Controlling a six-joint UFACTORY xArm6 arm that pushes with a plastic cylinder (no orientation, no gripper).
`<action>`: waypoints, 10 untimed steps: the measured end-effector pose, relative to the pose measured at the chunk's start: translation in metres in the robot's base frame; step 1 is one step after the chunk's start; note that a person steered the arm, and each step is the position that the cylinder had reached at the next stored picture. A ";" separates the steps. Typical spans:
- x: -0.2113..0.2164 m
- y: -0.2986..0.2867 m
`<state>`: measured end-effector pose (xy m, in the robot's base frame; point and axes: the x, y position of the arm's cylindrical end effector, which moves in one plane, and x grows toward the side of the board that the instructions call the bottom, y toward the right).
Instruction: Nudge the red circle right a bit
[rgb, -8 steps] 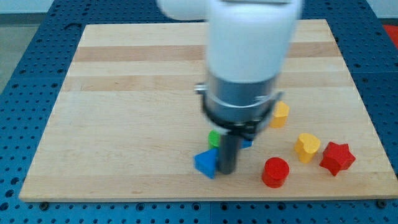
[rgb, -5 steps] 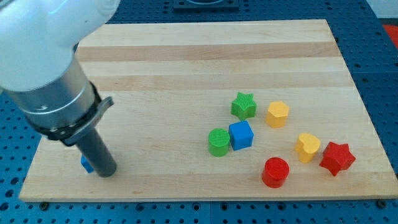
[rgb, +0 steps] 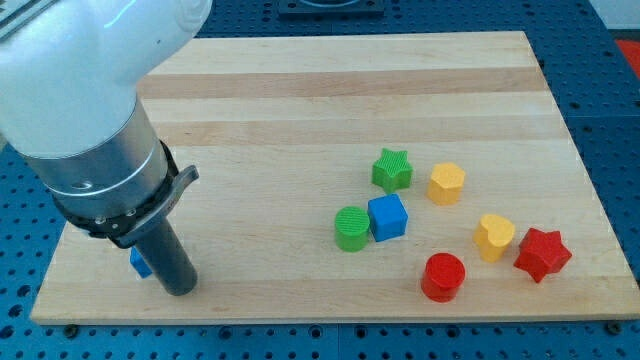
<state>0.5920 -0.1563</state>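
Observation:
The red circle (rgb: 443, 276) lies near the view's bottom right of the wooden board (rgb: 300, 100). A red star (rgb: 542, 253) lies to its right and a yellow heart (rgb: 493, 236) sits between them, a little higher. My tip (rgb: 181, 291) rests on the board at the view's bottom left, far left of the red circle. A blue block (rgb: 140, 262) shows partly behind the rod, touching its left side; its shape is hidden.
A green circle (rgb: 351, 228) and a blue cube (rgb: 387, 216) sit together left of and above the red circle. A green star (rgb: 392, 170) and a yellow hexagon (rgb: 447, 184) lie higher up. The arm's large body covers the view's upper left.
The arm swept from the board's middle to the bottom left, carrying a blue block with it. In the last half second the tip shifted slightly right and down.

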 end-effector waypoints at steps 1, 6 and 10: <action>0.000 0.000; -0.003 0.102; -0.049 0.264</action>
